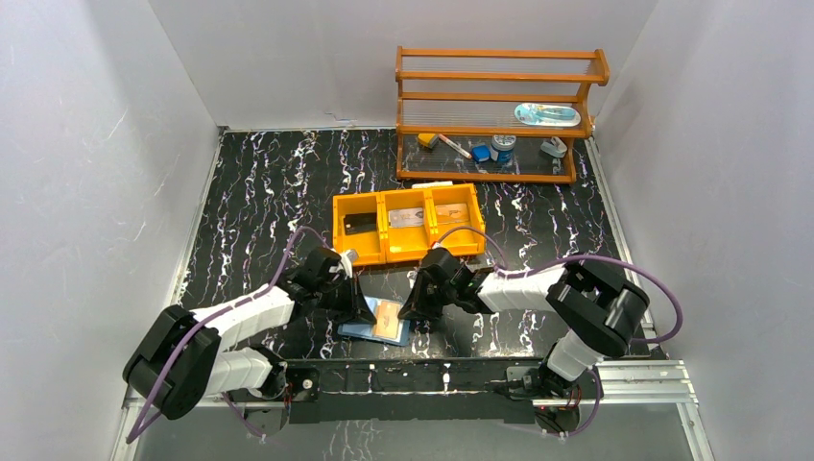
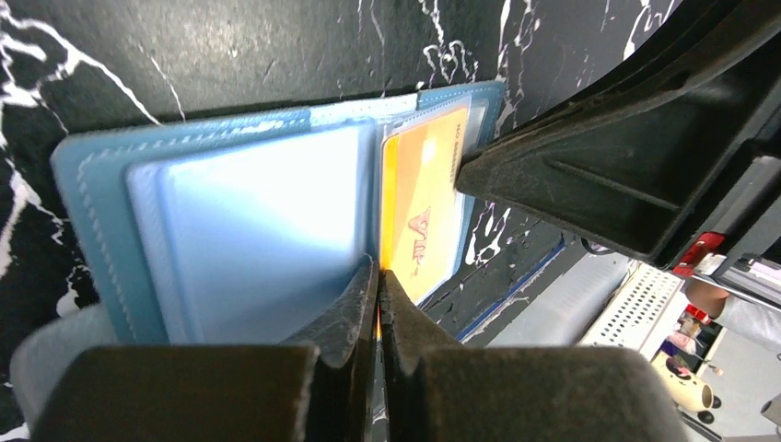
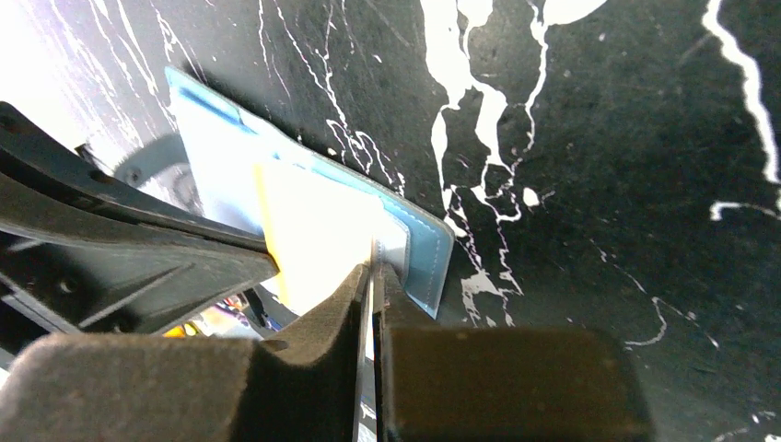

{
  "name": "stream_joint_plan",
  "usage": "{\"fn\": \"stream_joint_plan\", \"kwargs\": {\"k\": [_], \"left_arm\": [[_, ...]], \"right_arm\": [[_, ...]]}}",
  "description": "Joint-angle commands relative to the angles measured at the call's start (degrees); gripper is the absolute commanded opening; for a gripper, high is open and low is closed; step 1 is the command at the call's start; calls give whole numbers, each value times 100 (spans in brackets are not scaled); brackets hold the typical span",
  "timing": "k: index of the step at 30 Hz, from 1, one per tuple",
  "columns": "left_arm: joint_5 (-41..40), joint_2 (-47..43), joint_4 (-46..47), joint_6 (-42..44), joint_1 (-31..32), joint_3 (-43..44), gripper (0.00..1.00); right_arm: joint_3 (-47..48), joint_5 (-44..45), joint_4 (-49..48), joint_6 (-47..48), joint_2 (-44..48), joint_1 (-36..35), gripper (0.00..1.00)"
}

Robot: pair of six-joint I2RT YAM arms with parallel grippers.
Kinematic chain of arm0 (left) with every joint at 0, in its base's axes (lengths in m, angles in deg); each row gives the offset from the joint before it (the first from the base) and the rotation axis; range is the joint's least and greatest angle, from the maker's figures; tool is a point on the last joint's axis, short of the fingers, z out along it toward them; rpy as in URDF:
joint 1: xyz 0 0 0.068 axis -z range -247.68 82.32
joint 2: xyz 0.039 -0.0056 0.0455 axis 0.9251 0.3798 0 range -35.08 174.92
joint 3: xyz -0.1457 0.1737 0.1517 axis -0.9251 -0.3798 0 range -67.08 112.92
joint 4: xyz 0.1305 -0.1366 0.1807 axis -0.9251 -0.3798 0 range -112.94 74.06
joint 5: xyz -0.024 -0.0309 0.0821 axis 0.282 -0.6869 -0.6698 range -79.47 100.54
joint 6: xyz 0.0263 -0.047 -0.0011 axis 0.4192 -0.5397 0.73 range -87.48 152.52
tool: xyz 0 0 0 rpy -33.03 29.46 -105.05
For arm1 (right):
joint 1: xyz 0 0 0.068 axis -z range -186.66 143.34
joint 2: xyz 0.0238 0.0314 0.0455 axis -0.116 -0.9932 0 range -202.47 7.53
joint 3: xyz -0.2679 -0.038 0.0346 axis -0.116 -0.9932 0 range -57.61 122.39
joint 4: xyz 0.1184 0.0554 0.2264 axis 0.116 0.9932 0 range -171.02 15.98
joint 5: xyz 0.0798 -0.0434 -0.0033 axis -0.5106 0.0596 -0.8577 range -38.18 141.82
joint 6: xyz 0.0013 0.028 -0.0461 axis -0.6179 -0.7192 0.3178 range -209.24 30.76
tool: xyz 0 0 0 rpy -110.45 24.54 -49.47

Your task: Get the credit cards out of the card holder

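Near the front edge of the dark marbled surface (image 1: 259, 192), between the two arms, one blue card holder (image 1: 357, 329) lies open and flat, pale inside up. One orange card (image 2: 424, 212) lies on its right-hand leaf, under a clear sleeve as far as the left wrist view shows.

The left fingers (image 2: 355, 313) are drawn together to a hairline gap, their tips down on the fold between the pale sleeves and the orange card. A thin orange sliver shows in the gap, but it is not clear whether they pinch anything.

The right fingers (image 3: 332, 313) come in from the opposite side, likewise pressed nearly together. Their tips meet the card's outer edge, just inside the holder's blue border. Here too I cannot tell whether they grip it.

Farther back stands one orange tray (image 1: 403, 252) with three compartments. A silvery-grey card (image 1: 408, 216) lies in the middle one, and one flat piece in each of the other two is harder to make out.

Beyond it, at the back, stands one wooden rack (image 1: 494, 96).
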Motion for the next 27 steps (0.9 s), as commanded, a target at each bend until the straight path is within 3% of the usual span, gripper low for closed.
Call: {"fn": "stream_joint_plan", "kwargs": {"k": [1,12,18,23,27], "left_arm": [[165,-96,-47,382,-100,278,0],[184,32,-212,423,-131,269,0],[187,-10,-119,299,-132,83,33],[505,190,126,250,-126,-117,36],[771,427,269,220,-131,-258,32]], "right_arm": [[101,236,710,293,177,-31,15],[139,99,645,299,52,-6,15],[-31,-22,386,115,-77,-7,15],[-166,-115,172,-35,-169,-10,15],[-233,-133,97,-106,-205,-18,15]]}}
